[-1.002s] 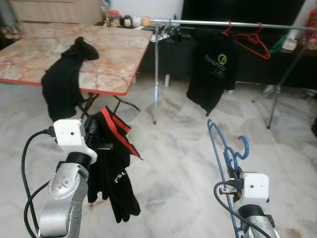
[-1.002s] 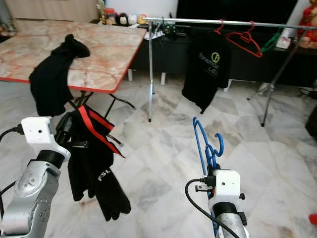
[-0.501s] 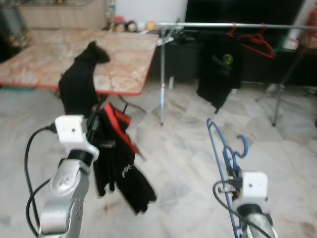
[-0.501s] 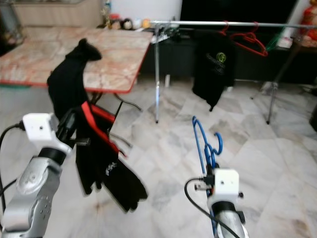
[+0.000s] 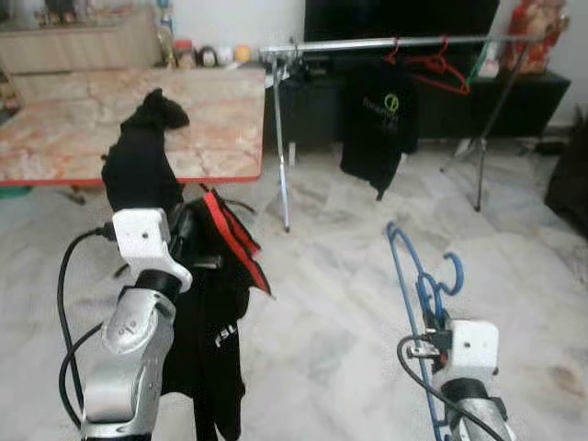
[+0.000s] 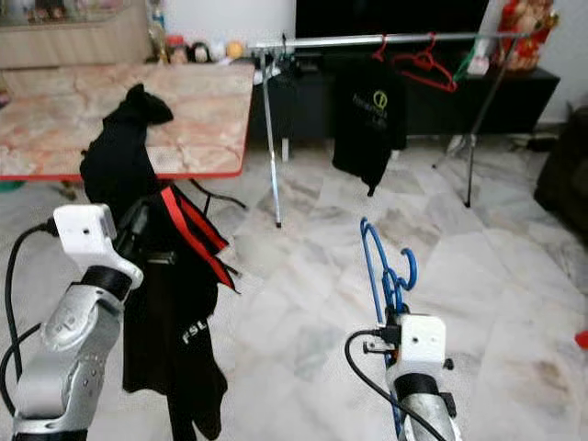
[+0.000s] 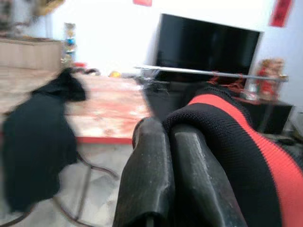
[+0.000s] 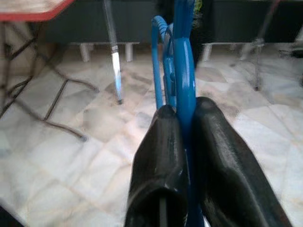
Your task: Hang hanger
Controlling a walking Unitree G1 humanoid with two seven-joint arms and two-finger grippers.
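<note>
Well short of the clothes rail (image 5: 386,42): right gripper (image 8: 185,142) pinching blue hanger (image 5: 415,276) upright, hook topmost, rail ahead and above; left gripper (image 7: 166,161) pressed together on black-and-red garment (image 5: 216,312), equally far from rail.

Floor: pale marble tile (image 5: 331,303), glossy, evenly lit. Folding table (image 5: 83,138) at left, marbled top with red edge, dark garment (image 5: 138,161) draped over its front edge. Metal clothes rail (image 5: 367,43) beyond. Low black cabinet (image 6: 478,96) under large dark screen (image 7: 208,45) (white wall behind).
</note>
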